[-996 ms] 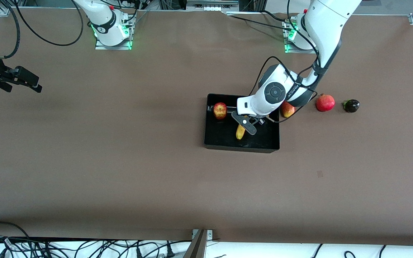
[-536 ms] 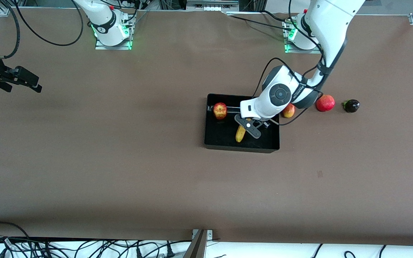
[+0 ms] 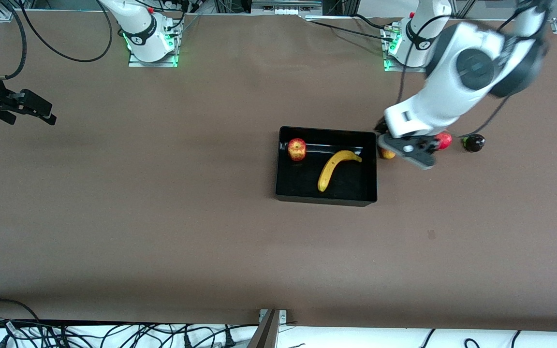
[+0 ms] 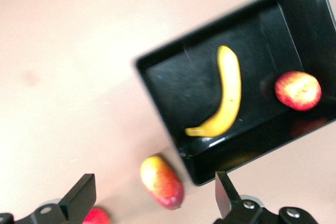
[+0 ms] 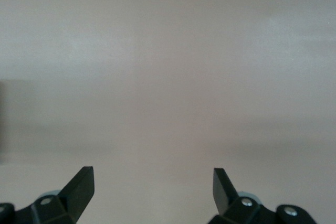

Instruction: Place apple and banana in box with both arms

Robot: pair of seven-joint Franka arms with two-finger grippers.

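Brown worktop (image 3: 162, 217) is filling most of the view, with the black box (image 3: 325, 199) sitting around the middle, a bit toward the left arm's end. Both fruits are lying in it: the apple (image 3: 297, 149) is resting in the corner farthest from the front camera toward the right arm's end, and the banana (image 3: 335, 167) is curving across the floor just beside it, not touching. The left gripper (image 3: 406, 150) is hanging over the mango (image 4: 161, 180) just outside the box, jaws spread wide and holding nothing. A pomegranate (image 3: 445, 140) and a dark fruit (image 3: 473, 142) are sitting farther along that end. The right gripper (image 3: 29, 109) is waiting over bare worktop at the other end, jaws spread too.
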